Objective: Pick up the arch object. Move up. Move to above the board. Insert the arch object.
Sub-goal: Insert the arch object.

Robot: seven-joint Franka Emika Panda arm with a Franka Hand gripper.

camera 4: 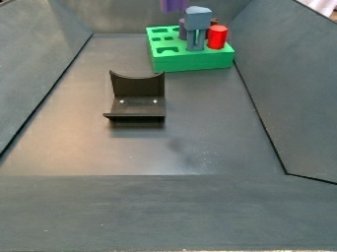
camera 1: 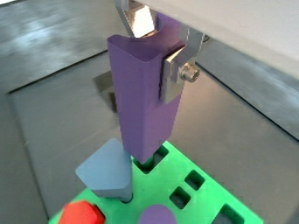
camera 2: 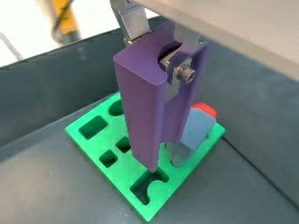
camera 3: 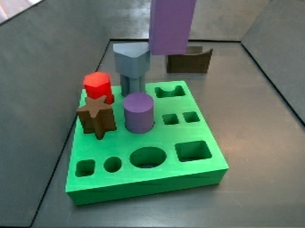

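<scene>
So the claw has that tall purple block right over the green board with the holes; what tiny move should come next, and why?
Probably a slow, straight move down. The gripper is clamped on the tall purple prism, whose lower end hovers well above a cut-out in the bright green board in both wrist views, beside the grey-blue peg. All of the prism remains above the board, so it does not look seated.

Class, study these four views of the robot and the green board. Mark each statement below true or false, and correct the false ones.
1. The gripper is clamped on the arch object. True.
2. The arch object lies flat on the floor. False: it hangs upright over the board.
3. A red peg stands in the board. True.
4. The brown block sits on the board. False: it rests on the floor, apart from it.
5. The board is blue. False: green.
</scene>
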